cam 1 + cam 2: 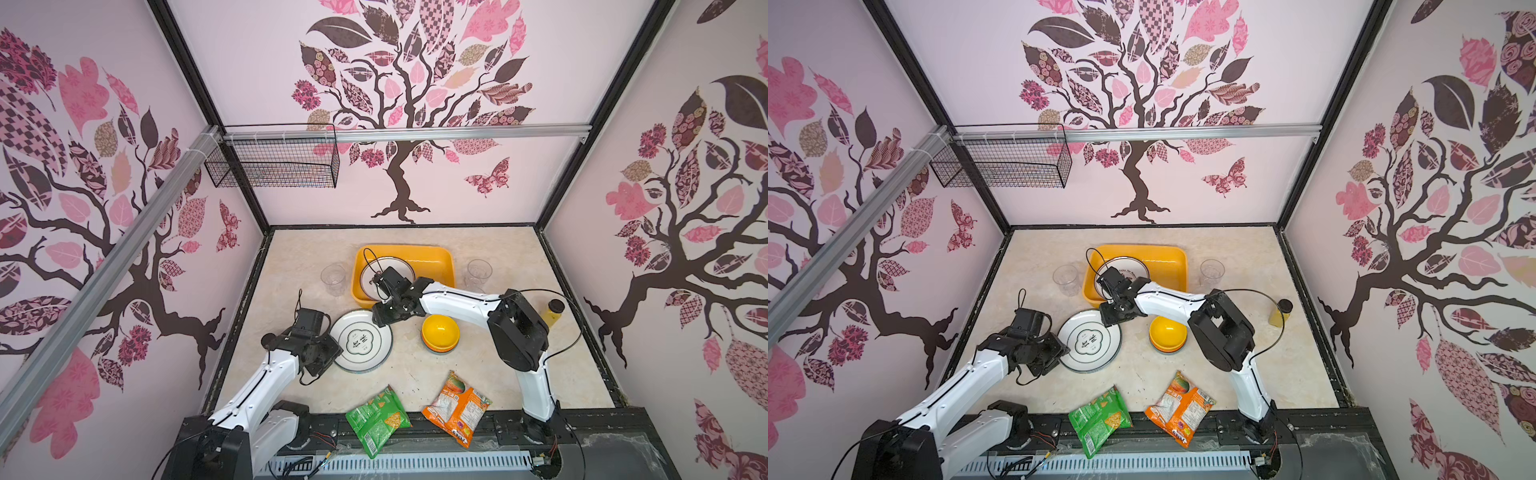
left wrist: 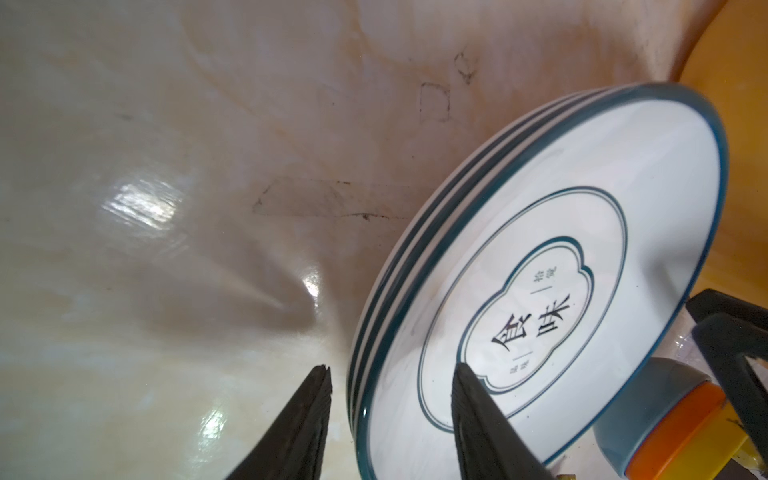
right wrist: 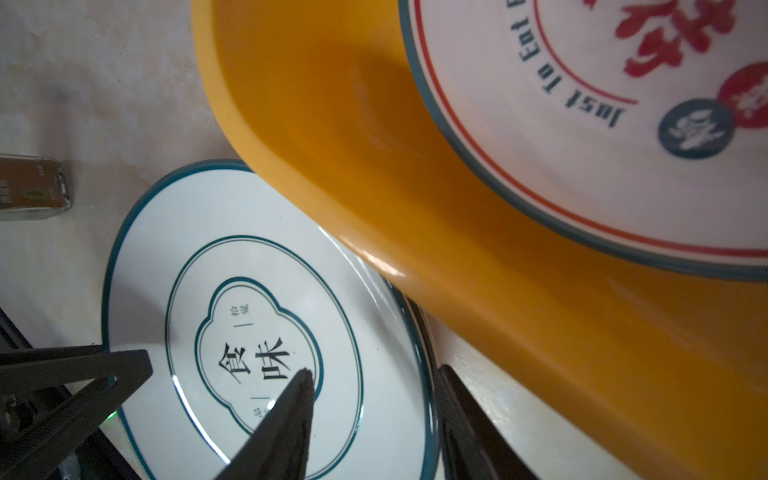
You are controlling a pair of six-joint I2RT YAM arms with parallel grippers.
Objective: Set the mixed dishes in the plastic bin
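Note:
A stack of white plates (image 1: 362, 341) (image 1: 1090, 341) with dark teal rims lies mid-table. My left gripper (image 2: 391, 368) (image 1: 334, 351) stands open astride the stack's rim (image 2: 374, 324), one finger over the top plate, one outside. My right gripper (image 3: 375, 370) (image 1: 380, 318) straddles the opposite rim (image 3: 424, 340), also open. Just beyond is the yellow-orange plastic bin (image 1: 432, 255) (image 3: 457, 249), with a red-lettered plate (image 1: 405, 270) (image 3: 582, 145) in it. Stacked yellow, orange and blue bowls (image 1: 440, 332) sit right of the plates. Clear cups (image 1: 333, 277) (image 1: 478, 272) flank the bin.
A yellow bottle with a black cap (image 1: 552, 312) stands to the right of my right arm. A green snack bag (image 1: 376, 417) and an orange snack bag (image 1: 455, 407) lie at the front edge. A black wire basket (image 1: 274, 162) hangs on the back wall.

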